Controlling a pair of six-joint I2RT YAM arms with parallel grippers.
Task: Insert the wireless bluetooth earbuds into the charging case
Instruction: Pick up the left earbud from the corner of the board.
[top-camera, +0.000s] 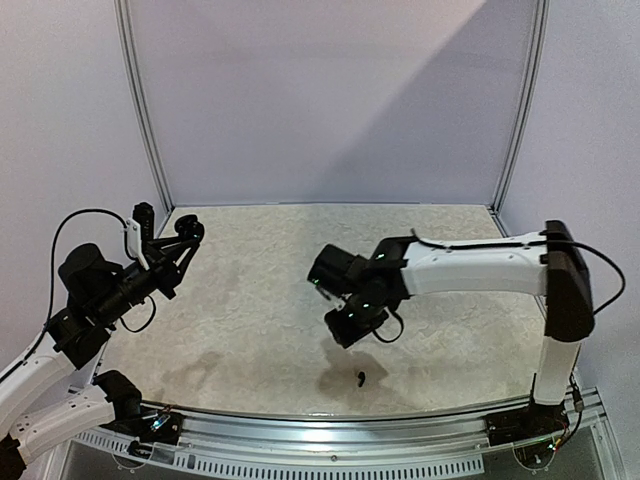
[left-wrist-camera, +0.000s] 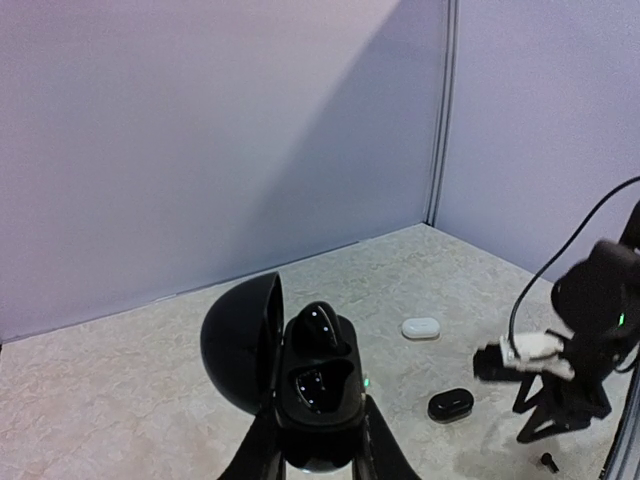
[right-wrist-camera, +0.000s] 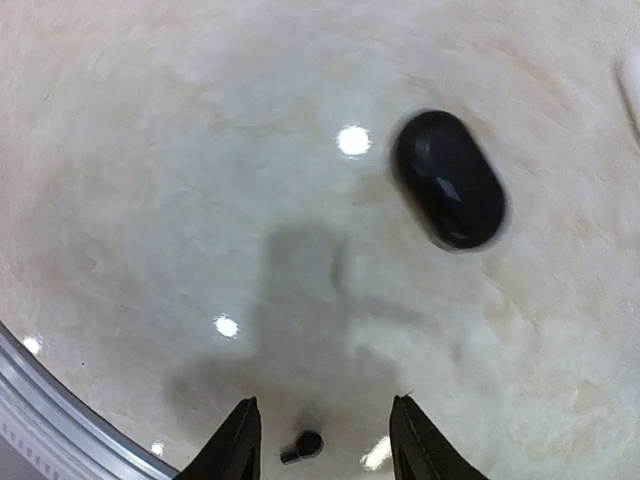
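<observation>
My left gripper is shut on the black charging case, held raised with its lid swung open to the left. A glossy black earbud sits in the far socket; the near socket shows only glossy reflections. In the top view the left gripper is up at the left. My right gripper is open above the table. A small black earbud lies on the surface below the gap between the fingers, untouched. The same earbud lies near the front edge, just in front of the right gripper.
A closed black case lies on the table beyond the right gripper, also seen as the black case. A closed white case lies farther back. The table's metal front rail runs close in front of the loose earbud.
</observation>
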